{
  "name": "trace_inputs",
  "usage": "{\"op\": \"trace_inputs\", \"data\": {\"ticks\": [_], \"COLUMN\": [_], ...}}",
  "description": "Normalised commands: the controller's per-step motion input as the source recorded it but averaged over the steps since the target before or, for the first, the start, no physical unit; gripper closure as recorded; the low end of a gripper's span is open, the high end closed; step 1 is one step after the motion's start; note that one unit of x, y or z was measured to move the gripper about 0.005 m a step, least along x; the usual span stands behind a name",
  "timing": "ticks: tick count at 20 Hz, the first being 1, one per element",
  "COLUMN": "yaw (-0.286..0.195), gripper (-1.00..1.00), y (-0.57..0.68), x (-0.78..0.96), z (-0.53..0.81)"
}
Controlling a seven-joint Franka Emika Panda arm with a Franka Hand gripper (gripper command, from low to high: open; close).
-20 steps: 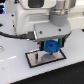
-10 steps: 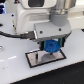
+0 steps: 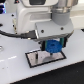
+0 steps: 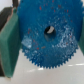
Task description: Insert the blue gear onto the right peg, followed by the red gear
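Wrist view: hand [image 4: 47,42] grips blue gear [image 4: 50,35] over dark-edged plate [image 3: 35,60].

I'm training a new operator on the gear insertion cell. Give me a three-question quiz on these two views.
1. True or false: the red gear is held in the jaws.
2. Which object fills most of the wrist view?
A. a red gear
B. the blue gear
C. a bare peg
3. Fill in: in the exterior view, the gripper hangs over a dark-edged ____ on the white table.

Key
1. False. The jaws are shut on the blue gear; no red gear shows in either view.
2. B
3. base plate
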Motion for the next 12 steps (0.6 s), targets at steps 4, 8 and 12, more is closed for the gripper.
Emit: {"op": "trace_inputs", "data": {"ticks": [4,8,12], "yaw": [0.000,0.000,0.000], "gripper": [1.00,1.00,1.00], "y": [0.02,0.01,0.05], "x": [0.15,0.08,0.14], "z": [-0.11,-0.05,0.33]}}
